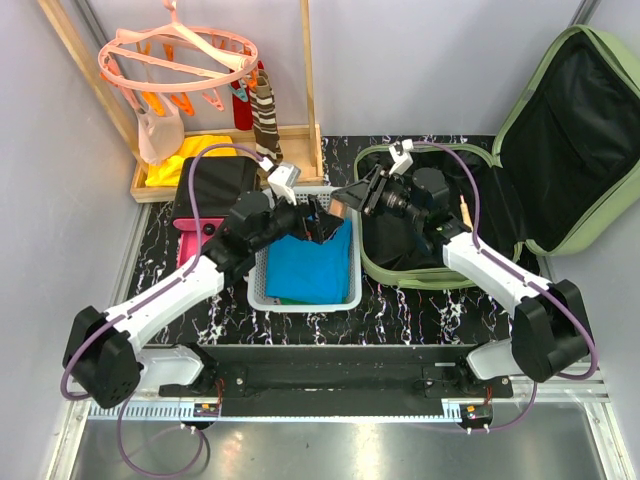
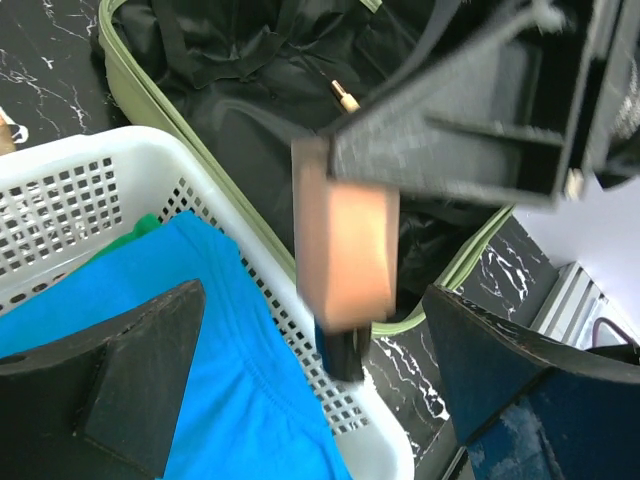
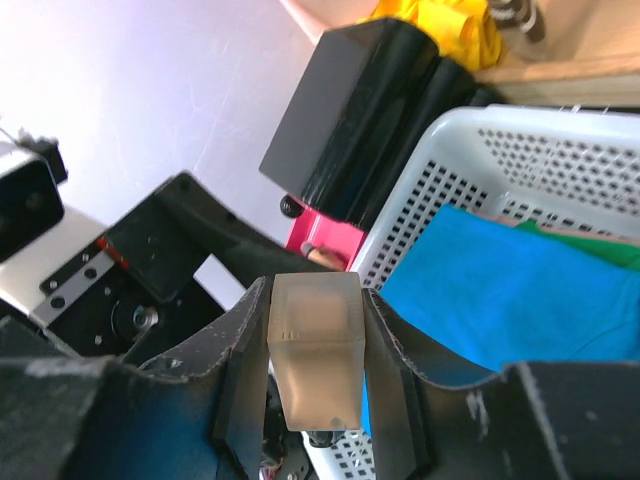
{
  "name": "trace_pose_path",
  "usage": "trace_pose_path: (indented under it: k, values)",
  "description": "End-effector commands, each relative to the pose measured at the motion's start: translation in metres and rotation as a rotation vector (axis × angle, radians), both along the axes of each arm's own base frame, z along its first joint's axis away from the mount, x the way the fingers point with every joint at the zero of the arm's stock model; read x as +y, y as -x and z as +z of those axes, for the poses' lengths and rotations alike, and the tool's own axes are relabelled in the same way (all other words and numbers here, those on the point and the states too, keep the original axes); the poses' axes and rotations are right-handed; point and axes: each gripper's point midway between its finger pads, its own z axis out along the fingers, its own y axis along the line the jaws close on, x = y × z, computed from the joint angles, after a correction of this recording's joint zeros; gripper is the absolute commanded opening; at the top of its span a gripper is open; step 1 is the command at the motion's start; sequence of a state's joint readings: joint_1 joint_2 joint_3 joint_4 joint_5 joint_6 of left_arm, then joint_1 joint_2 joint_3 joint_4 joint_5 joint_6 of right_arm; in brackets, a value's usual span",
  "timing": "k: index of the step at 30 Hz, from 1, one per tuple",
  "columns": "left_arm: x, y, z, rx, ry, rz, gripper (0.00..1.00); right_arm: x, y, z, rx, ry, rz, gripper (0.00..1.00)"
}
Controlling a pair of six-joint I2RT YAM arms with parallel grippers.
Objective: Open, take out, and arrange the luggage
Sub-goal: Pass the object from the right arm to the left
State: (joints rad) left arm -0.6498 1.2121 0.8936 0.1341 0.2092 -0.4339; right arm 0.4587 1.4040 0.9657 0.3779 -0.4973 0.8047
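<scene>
Luggage [image 1: 585, 130]: open, lid upright; just right of basket [image 1: 300, 303]
Right gripper [image 1: 350, 197]: clamped on pale block [image 2: 345, 250], above basket's rim
Left gripper [image 1: 320, 222]: spread wide, empty; flanking block
Risk: early release before left closes; block falls outside basket

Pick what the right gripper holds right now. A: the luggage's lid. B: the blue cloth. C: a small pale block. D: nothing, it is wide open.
C: the right gripper is clamped on a small pale block, while the blue cloth lies in the white basket.
</scene>
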Motion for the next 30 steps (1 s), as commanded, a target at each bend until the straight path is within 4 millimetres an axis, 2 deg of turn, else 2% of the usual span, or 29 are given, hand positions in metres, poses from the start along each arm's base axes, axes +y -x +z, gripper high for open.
trace_pose_path:
  k: [1,4,5,6,10,16,17,19,23,24,26,27,28,29,30]
  values:
    - [-0.011,-0.009,0.043,-0.107,0.095,-0.014,0.94,0.007,0.014,0.019,-0.062,-0.022,0.021,0.00]
    - [-0.015,-0.014,0.040,-0.102,0.068,-0.020,0.90,0.010,0.016,0.013,-0.059,-0.001,0.022,0.00]
    - [-0.016,-0.016,0.045,-0.109,0.063,-0.019,0.88,0.010,0.017,0.013,-0.060,-0.003,0.024,0.00]
    - [-0.018,-0.018,0.038,-0.096,0.042,-0.025,0.85,0.011,0.017,0.013,-0.060,-0.002,0.027,0.00]
    - [-0.025,-0.019,0.033,-0.081,0.037,-0.054,0.66,0.013,0.016,0.011,-0.055,0.008,0.035,0.00]
    - [-0.026,-0.020,0.022,-0.051,0.019,-0.054,0.65,0.013,0.016,0.008,-0.055,0.016,0.034,0.00]
    - [-0.027,-0.021,0.020,-0.043,0.016,-0.058,0.62,0.013,0.015,0.006,-0.053,0.018,0.032,0.00]
    - [-0.029,-0.020,0.017,-0.039,0.012,-0.063,0.54,0.013,0.015,0.006,-0.052,0.019,0.031,0.00]
    - [-0.031,-0.019,0.016,-0.038,0.011,-0.068,0.30,0.012,0.015,0.002,-0.049,0.034,0.020,0.00]
    - [-0.031,-0.018,0.018,-0.043,0.015,-0.069,0.16,0.010,0.014,0.003,-0.051,0.038,0.012,0.00]
    - [-0.031,-0.018,0.017,-0.043,0.018,-0.066,0.00,0.007,0.011,-0.001,-0.044,0.059,-0.009,0.00]
    - [-0.029,-0.018,0.021,-0.055,0.023,-0.061,0.00,0.006,0.010,-0.003,-0.040,0.067,-0.019,0.00]
    - [-0.028,-0.018,0.020,-0.055,0.021,-0.055,0.00,0.004,0.010,-0.003,-0.035,0.078,-0.032,0.03]
    - [-0.026,-0.018,0.021,-0.060,0.023,-0.048,0.00,0.002,0.009,-0.004,-0.039,0.089,-0.038,0.12]
    - [-0.022,-0.018,0.026,-0.076,0.031,-0.028,0.00,0.001,0.009,-0.004,-0.042,0.096,-0.045,0.30]
